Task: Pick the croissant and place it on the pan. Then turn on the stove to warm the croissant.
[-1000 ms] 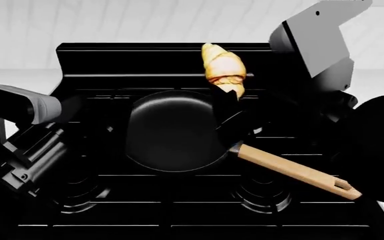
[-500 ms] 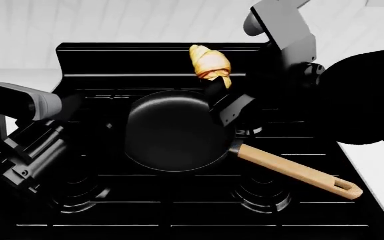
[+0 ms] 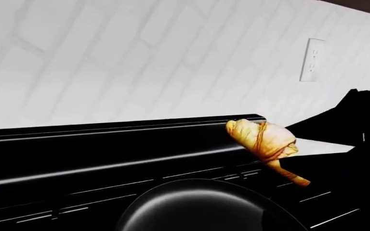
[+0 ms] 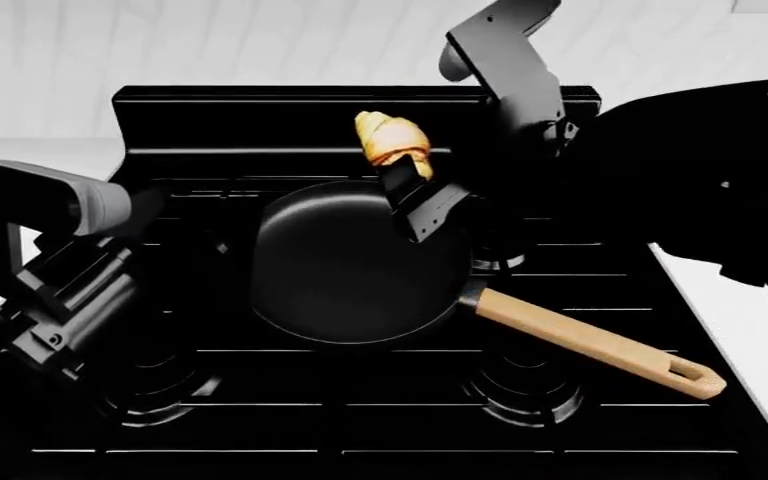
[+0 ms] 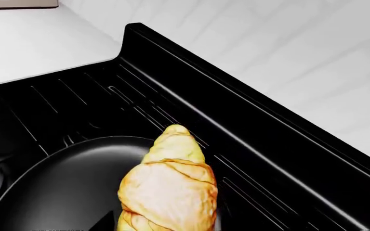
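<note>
The right gripper (image 4: 404,178) is clamped on the croissant (image 4: 390,139), holding it in the air over the far right rim of the pan (image 4: 344,265). The pan sits mid-stove (image 4: 224,110), handle pointing near right. The left gripper (image 4: 144,215) hovers left of the pan; whether its fingers are apart cannot be told.
</note>
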